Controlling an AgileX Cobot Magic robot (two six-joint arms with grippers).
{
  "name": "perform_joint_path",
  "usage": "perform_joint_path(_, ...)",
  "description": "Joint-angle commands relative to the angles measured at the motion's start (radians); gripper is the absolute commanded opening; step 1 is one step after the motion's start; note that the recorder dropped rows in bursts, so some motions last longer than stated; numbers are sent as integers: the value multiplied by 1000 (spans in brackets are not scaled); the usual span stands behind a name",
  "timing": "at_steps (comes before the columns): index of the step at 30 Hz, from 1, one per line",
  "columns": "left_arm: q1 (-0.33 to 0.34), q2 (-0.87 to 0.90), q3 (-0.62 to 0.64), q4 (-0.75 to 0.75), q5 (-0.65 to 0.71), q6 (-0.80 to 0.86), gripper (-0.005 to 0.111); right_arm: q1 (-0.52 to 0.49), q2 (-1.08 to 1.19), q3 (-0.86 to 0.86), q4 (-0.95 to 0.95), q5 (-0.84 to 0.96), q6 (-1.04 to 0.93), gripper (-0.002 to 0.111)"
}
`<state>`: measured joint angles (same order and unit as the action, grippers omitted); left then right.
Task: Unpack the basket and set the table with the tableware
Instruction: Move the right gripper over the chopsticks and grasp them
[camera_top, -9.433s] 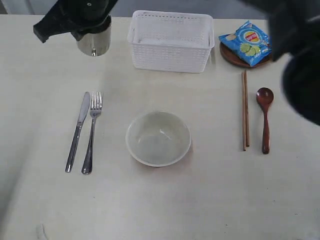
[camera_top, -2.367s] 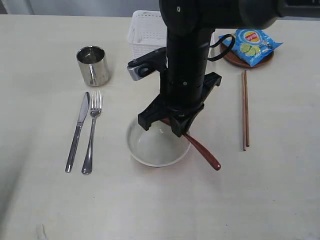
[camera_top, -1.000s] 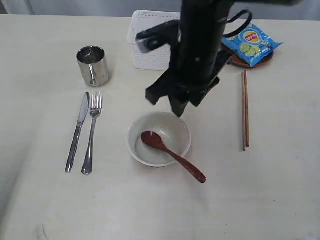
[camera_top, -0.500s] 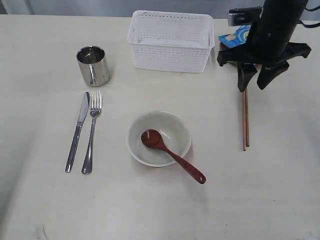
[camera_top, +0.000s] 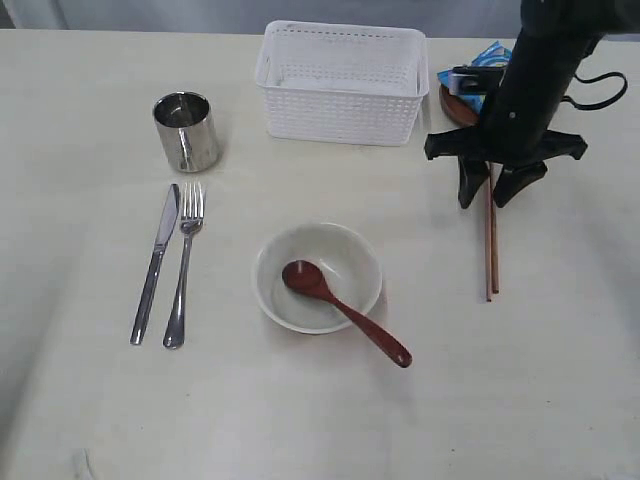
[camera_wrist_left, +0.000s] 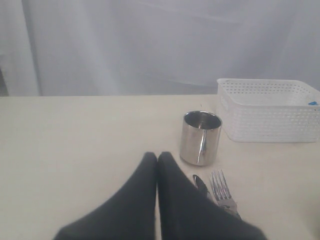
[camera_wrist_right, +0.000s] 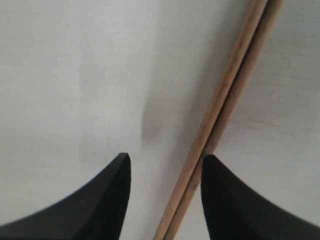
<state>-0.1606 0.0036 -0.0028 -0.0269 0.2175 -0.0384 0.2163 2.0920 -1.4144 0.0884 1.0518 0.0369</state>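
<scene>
My right gripper (camera_top: 489, 196) hangs open over the far end of the wooden chopsticks (camera_top: 490, 250). In the right wrist view the chopsticks (camera_wrist_right: 235, 75) run between the fingers, close to one of them, and the gripper (camera_wrist_right: 165, 162) grips nothing. The reddish-brown spoon (camera_top: 345, 310) rests in the cream bowl (camera_top: 330, 250) with its handle over the rim. Knife (camera_top: 155, 265), fork (camera_top: 183, 265) and steel cup (camera_top: 186, 130) are on the left of the table (camera_top: 100, 420). The white basket (camera_top: 342, 80) stands at the back. My left gripper (camera_wrist_left: 157, 156) is shut and empty, well away from the cup (camera_wrist_left: 200, 137).
A blue chip bag (camera_top: 482, 72) lies on the small brown plate (camera_top: 455, 106) behind the right arm, next to the basket. The left wrist view also shows the basket (camera_wrist_left: 270, 110), the fork (camera_wrist_left: 220, 187) and the knife tip (camera_wrist_left: 200, 184).
The right arm has left the spoon in the bowl, swung right and come down over the chopsticks' far end. The gripper has opened.
</scene>
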Motion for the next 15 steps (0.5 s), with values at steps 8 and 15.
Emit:
perform_joint_path(8,-1,-4,3,-4,-6,0,0,-5,34,-4,2,-52,-7,44)
perform_joint_path(15,-1,-4,3,-4,-6,0,0,-5,41,-4,11,-46,-9,44)
